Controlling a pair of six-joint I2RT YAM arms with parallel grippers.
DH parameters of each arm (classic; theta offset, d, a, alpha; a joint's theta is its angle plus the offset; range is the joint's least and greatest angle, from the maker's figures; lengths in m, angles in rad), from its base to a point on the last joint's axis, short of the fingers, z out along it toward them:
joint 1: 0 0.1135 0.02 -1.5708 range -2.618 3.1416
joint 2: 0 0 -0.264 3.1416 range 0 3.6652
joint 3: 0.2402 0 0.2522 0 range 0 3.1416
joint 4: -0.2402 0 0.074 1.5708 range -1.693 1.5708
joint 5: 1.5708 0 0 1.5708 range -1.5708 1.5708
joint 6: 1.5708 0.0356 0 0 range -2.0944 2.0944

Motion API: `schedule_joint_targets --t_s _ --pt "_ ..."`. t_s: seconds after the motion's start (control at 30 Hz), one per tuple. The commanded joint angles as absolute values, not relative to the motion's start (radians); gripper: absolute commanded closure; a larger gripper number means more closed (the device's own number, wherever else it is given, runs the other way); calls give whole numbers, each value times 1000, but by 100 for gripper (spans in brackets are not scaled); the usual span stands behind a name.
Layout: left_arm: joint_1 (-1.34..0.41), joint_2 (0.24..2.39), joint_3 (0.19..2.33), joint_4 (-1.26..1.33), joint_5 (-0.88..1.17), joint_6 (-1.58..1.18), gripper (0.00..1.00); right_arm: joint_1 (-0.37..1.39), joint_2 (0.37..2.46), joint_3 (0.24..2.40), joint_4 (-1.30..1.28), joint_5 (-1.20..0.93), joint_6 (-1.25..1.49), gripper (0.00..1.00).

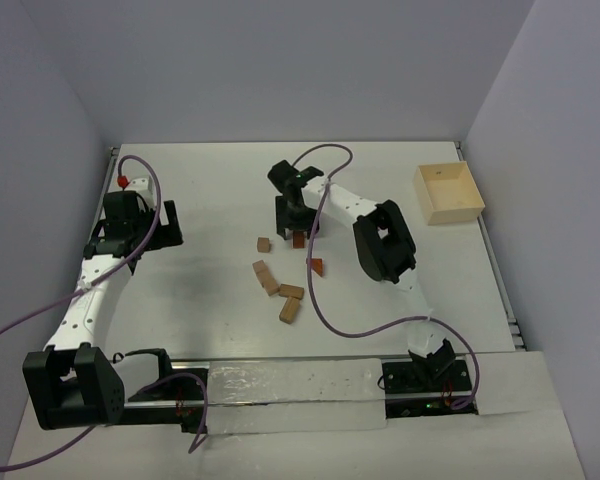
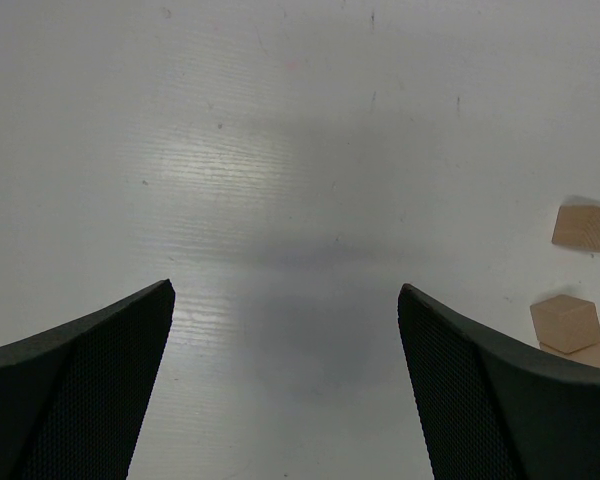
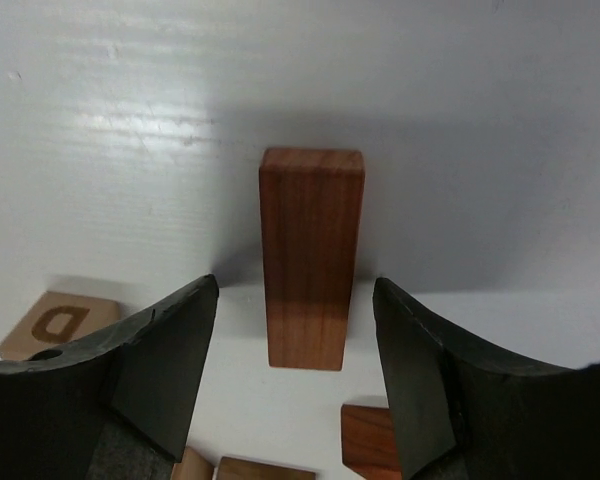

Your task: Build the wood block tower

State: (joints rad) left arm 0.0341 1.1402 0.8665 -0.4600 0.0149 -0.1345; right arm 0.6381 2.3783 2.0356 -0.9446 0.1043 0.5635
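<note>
My right gripper (image 3: 296,288) hangs with fingers apart, 1 on each side of the upright reddish bar (image 3: 310,240), probably the tower's base, while the loose blocks (image 1: 290,308) wait near this bar, unstacked.

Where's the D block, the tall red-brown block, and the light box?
D block (image 3: 55,322): right wrist view, lettered top face.
tall red-brown block (image 3: 310,260): right wrist view, front face.
light box (image 1: 456,215): top external view, near wall.

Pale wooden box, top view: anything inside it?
Inside the pale wooden box, only a bare floor with one small dark spot shows. The near wall hides the strip of floor right behind it, so that part is unconfirmed. Neither wrist view shows the box.
</note>
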Motion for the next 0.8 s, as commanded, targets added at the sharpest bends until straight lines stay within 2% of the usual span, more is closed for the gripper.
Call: schedule_joint_targets --t_s 0.0,0.37,0.5,0.67,0.77 --pt "35 1113 898 -456 91 -79 1 661 2208 1965 -910 75 511 26" --pt "33 1056 948 -461 274 -15 1 661 1751 1754 -776 25 206 0" --pt "-22 1071 942 -428 307 40 7 652 1650 1611 -758 2 108 0" --pt "-234 1124 916 -368 250 169 12 560 1540 1376 -700 -125 27 0" --pt "-298 1225 970 -416 288 188 24 498 1472 1261 -675 -128 4 0"
